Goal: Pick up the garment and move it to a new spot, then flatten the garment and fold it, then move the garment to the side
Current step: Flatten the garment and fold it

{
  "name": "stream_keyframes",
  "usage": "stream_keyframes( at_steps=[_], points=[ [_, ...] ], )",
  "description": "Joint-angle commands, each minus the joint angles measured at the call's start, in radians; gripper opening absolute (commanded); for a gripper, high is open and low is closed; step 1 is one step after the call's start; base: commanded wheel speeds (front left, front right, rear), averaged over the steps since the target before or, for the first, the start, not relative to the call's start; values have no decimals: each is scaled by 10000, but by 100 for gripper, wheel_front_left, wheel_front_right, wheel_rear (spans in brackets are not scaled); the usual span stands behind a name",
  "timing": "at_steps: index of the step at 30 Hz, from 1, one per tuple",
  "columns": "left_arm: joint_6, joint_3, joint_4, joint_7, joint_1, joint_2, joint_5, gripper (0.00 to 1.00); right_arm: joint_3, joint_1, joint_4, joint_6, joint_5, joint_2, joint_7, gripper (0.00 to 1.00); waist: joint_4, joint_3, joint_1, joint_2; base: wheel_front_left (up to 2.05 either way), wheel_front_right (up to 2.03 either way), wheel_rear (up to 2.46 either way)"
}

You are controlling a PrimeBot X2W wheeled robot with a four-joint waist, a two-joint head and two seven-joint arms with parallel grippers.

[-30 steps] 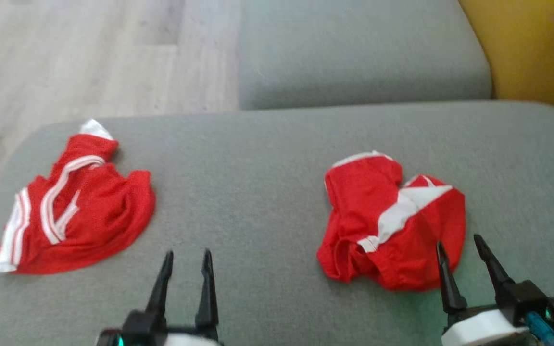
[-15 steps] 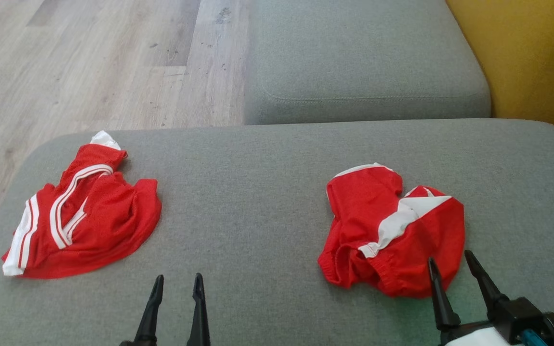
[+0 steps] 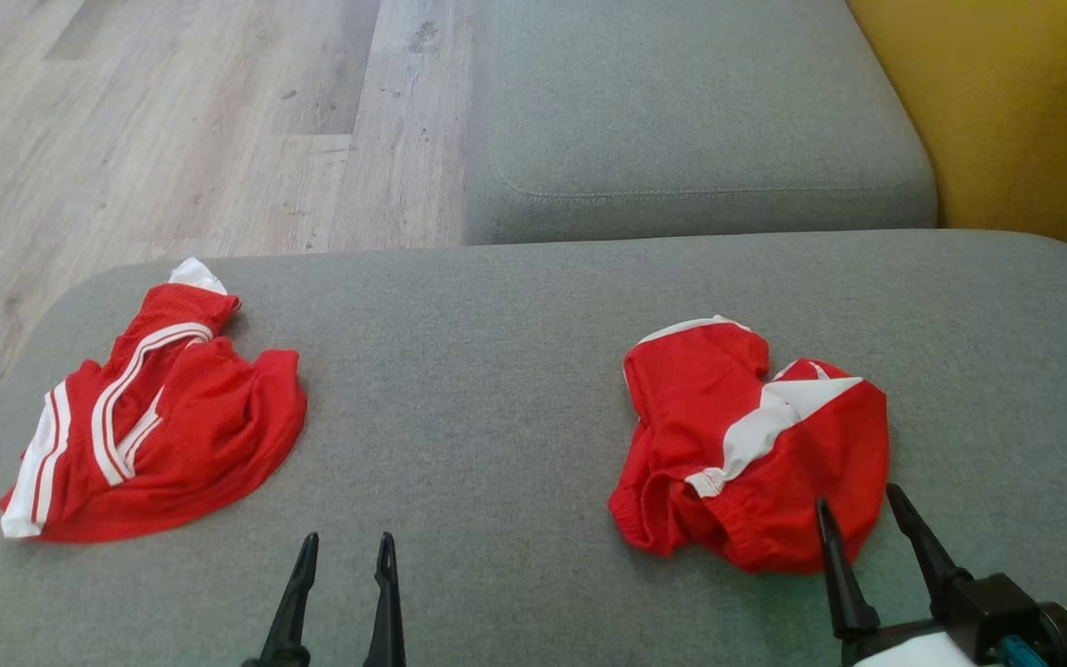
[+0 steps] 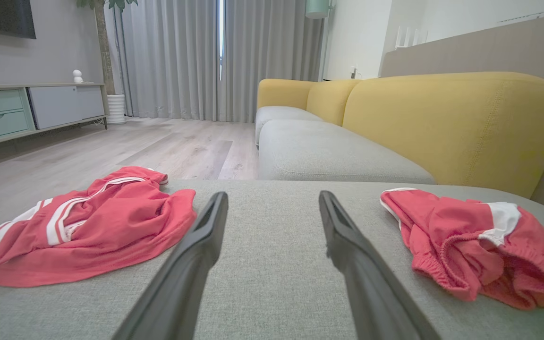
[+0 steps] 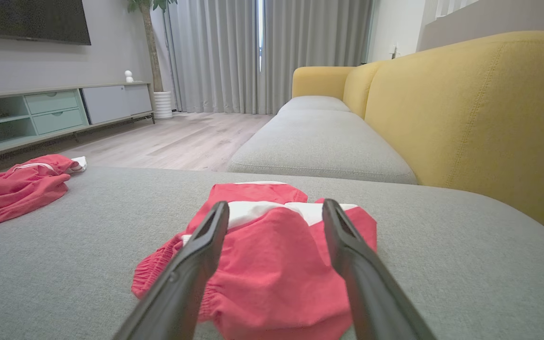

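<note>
The crumpled red fabric garment with a white panel (image 3: 682,408) lies on the right of the grey fabric cushion (image 3: 496,389). Its near hem is straight ahead of the right gripper (image 3: 856,497), the nearer arm, whose 2 fingers are spread wide and empty. The left gripper (image 3: 348,537), equally spread and empty, points at bare cushion beside another white-striped red garment (image 3: 163,435).

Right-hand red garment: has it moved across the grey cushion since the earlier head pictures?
No. The garment lies at the same spot against the cushion and its far edge. The whole picture shifted, so the camera moved.
</note>
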Motion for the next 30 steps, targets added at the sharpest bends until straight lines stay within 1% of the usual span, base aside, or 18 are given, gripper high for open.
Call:
stream_keyframes(
  at_steps=[1, 12, 19, 20, 23, 25, 29, 30],
  points=[
    [-65, 400, -244, -95, -372, -143, 117, 100, 255, -315, -290, -9, 93, -68, -38, 100, 4, -2, 0, 0, 0, 0, 0],
    [3, 428, -202, -95, -388, -159, 269, 100, 552, -313, -274, -9, 551, -68, -38, 100, 4, 5, 0, 0, 0, 0, 0],
    [-31, 284, -143, -95, -413, -161, 332, 100, 662, -319, -277, -9, 583, -68, -38, 100, -123, 97, 0, 0, 0, 0, 0],
    [-121, 180, -93, -95, -481, -161, 310, 100, 650, -330, -305, -9, 572, -68, -38, 100, -122, 141, 0, 0, 0, 0, 0],
    [-576, -379, 420, -95, -914, -161, 247, 100, 576, -325, -392, -9, 525, -68, -38, 100, -129, 310, 0, 0, 0, 0, 0],
    [-833, -853, 833, -95, -1364, -161, -5, 100, 614, -343, -404, -9, 462, -68, -38, 100, -196, 440, 0, 0, 0, 0, 0],
    [-1462, -2077, 1716, -91, -2446, -161, -1423, 100, 679, -478, -416, -9, 329, -68, -38, 100, -454, 760, 0, 0, 0, 0, 0],
    [-1561, -2369, 1931, -64, -2740, -161, -1824, 100, 713, -520, -411, -9, 277, -68, -38, 100, -557, 834, 0, 0, 0, 0, 0]
  ],
)
